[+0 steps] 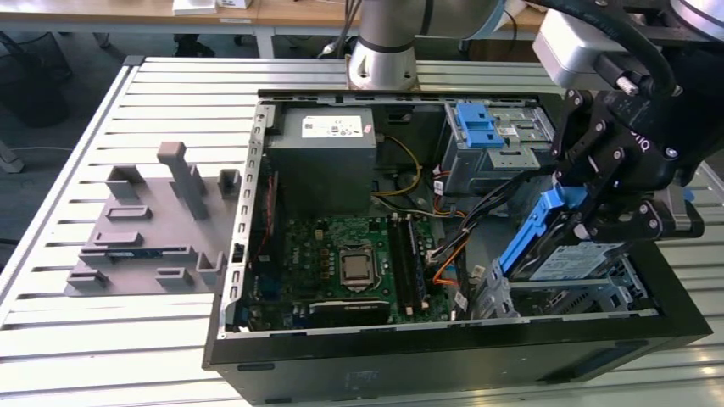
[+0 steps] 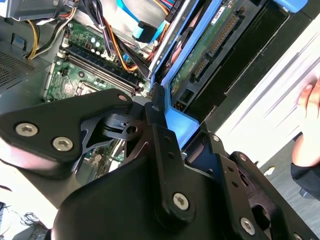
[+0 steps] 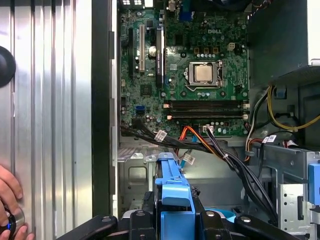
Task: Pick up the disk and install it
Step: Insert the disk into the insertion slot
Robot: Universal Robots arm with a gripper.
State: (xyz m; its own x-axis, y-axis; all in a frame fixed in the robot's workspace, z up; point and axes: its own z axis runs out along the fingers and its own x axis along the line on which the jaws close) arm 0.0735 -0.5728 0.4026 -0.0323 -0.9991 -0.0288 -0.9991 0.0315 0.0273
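The disk (image 1: 569, 259), framed by its blue carrier bracket (image 1: 527, 239), hangs tilted over the metal drive bay (image 1: 616, 292) at the exterior view's right end of the open computer case (image 1: 453, 365), with its lower end at the bay's mouth. It has been picked up, but I judge it not yet seated flat. The gripper (image 1: 586, 222) has its jaws clamped on the bracket, and the wrist above the bay is angled to match the disk's tilt.

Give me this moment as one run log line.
gripper: shut on disk | disk: tilted over drive cage in open computer case | hand: on table
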